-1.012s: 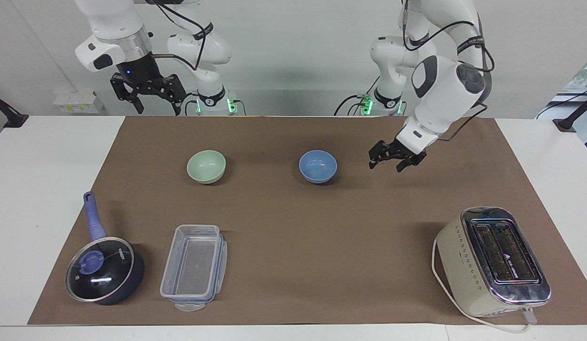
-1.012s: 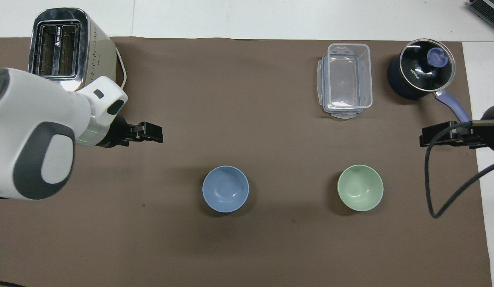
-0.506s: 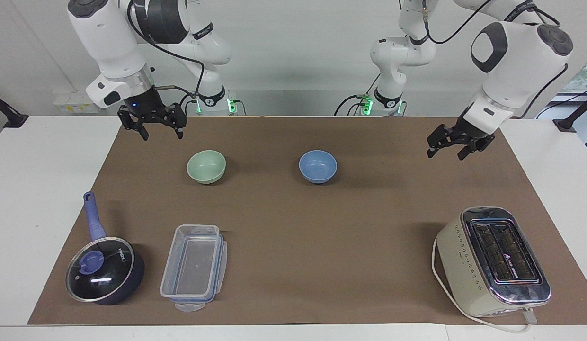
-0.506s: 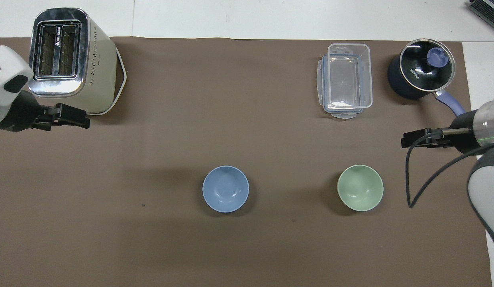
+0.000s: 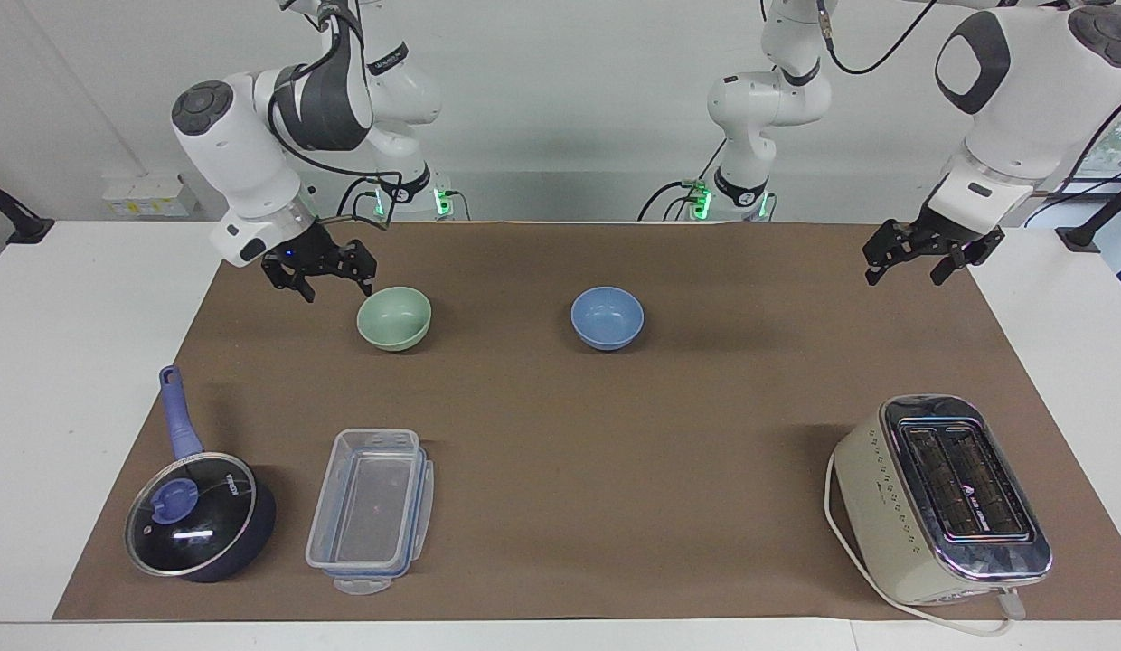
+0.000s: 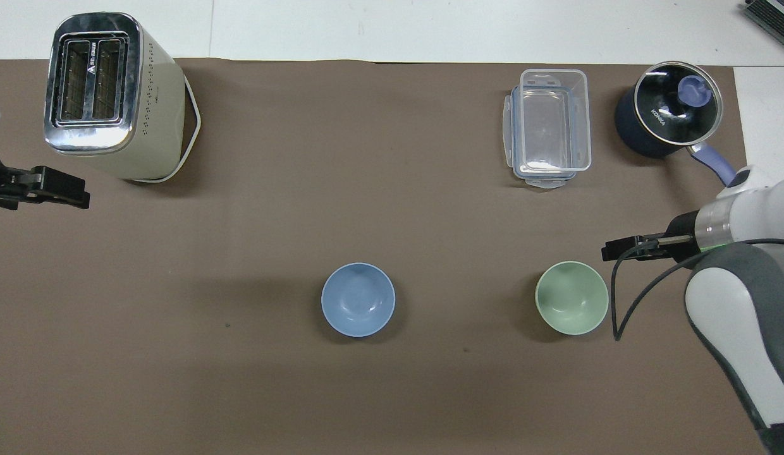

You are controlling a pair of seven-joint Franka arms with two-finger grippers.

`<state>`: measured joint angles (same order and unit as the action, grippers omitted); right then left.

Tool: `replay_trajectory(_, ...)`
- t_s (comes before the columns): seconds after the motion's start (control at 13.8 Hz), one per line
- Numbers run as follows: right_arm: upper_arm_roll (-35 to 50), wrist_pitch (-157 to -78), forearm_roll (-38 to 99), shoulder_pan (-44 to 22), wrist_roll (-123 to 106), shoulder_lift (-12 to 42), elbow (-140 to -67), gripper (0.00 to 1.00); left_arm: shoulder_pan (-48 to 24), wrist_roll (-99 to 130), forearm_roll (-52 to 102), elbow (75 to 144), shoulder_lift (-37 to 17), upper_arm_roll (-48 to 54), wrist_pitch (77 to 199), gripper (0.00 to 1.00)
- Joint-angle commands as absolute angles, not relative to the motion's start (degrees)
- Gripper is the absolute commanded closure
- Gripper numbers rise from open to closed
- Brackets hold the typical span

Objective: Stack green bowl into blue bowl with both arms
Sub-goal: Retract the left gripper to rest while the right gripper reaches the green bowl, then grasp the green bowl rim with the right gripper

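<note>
Green bowl [image 5: 394, 317]: upright on the brown mat [image 5: 560, 407], toward the right arm's end of the counter and in the half nearer the robots; empty, nothing touching it.
Blue bowl [image 5: 607, 317]: upright and empty near the middle of the mat, level with the green bowl and well apart from it.
Right gripper [image 5: 318, 276]: hangs well above the table, to the side of the green bowl, on the side toward the right arm's edge of the counter; jaws spread, holding nothing, and not in contact with the rim.
Left gripper [image 5: 918, 256]: up in the air over the mat's edge at the left arm's end of the counter, well apart from both bowls; jaws spread and empty; this arm is still drawing back away from the bowls.
Step in hand: as I judge it, the right gripper is lining up to pinch the green bowl's rim.
Doing it well: bring one finger inside the wall and one outside, low enough to catch the rim firmly; close squarely so the light bowl does not skid or tip; lift straight before carrying.
Other things: a lidded pot [image 5: 197, 527] and a clear box [image 5: 371, 508] near the corner farthest from the robots at the right arm's end; a toaster [image 5: 940, 500] near the other such corner.
</note>
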<state>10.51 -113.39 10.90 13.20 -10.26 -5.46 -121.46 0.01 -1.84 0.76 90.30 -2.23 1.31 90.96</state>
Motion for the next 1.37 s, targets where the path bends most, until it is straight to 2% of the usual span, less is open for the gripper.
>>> replay_trajectory(0.0,10.6,-120.2,13.6,14.5,-14.4,-6.5,-128.4,0.00,0.6,-1.7,-0.6,87.1,-2.5,1.8,87.0,0.00)
replay_trajectory(0.29,10.6,-122.1,13.6,14.5,-15.1,-3.9,-130.2,0.00,1.9,-1.8,-0.4,87.7,-2.1,1.8,87.6,0.00)
replay_trajectory(0.36,10.6,-125.1,13.8,14.5,-16.5,-3.6,-132.2,0.00,1.8,-1.8,-0.4,87.7,-2.1,1.8,87.6,0.00)
replay_trajectory(0.8,10.6,-132.1,15.9,14.5,-17.1,-1.1,-136.6,0.00,1.9,-2.5,-0.6,86.8,-2.5,1.8,84.9,0.00)
replay_trajectory(1.01,10.6,-131.8,15.9,14.1,-18.1,-1.1,-138.2,0.00,1.9,-2.5,-0.2,84.1,-2.9,1.9,81.9,0.00)
replay_trajectory(1.3,10.6,-130.4,16.3,15.6,-23.5,-1.5,-139.6,0.02,1.6,-2.1,0.0,86.0,-2.0,1.8,85.5,0.00)
